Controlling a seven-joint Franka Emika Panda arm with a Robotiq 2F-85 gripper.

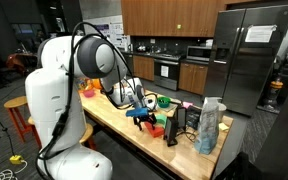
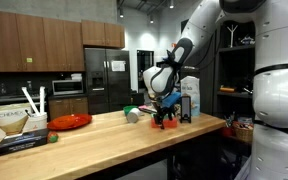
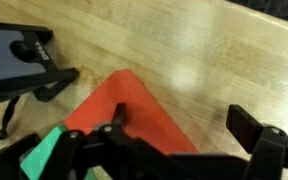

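Red block point(image 3: 134, 105), black stand point(image 3: 29, 62) near gripper point(image 3: 184, 135)

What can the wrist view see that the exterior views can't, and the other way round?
Wrist view only: a close-up of the open pincer, its fingers apart over the red block. Exterior views only: the white arm, the fridge, and a red bowl further along. Shared: the wooden counter, the red block and the pincer.
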